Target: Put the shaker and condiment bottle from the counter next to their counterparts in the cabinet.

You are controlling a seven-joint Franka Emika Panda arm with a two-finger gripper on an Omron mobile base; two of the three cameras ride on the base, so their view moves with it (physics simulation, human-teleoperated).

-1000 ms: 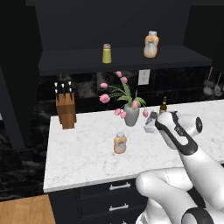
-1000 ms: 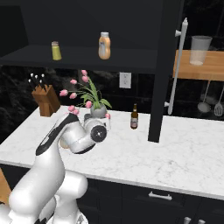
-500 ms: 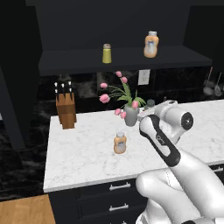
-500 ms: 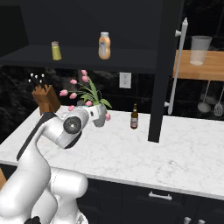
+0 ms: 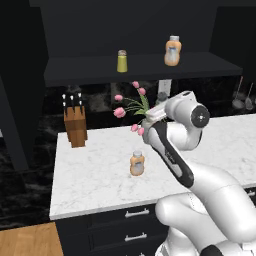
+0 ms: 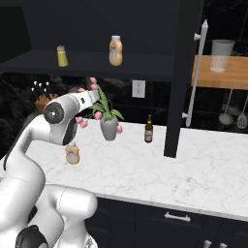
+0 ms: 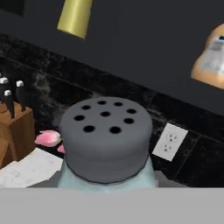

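Shaker [image 7: 105, 144] carried above the marble surface [image 5: 100, 165], close before the hand camera.
Translucent pale body, round dark perforated cap facing the camera; fingers hidden, grip cannot be confirmed. Squat orange bottle [image 5: 137, 164] stands upright.

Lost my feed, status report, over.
Gripper holding shaker, raised near tulips. Orange bottle waiting on counter. Shelf spot beside yellow-green shaker open.

Worktop [image 5: 100, 170]: white marble w/ grey veins, smooth, polished. Shaker [image 7: 105, 144]: pale translucent body, matt dark-grey cap w/ holes. Condiment bottle [image 5: 137, 163]: orange, plastic-looking, white paper-like label. Knife block [image 5: 75, 126]: brown wood. Cabinet [image 5: 140, 67]: matt black. Drawer handles [image 5: 137, 213]: silver metal. Arm shell [image 5: 220, 195]: glossy white plastic.
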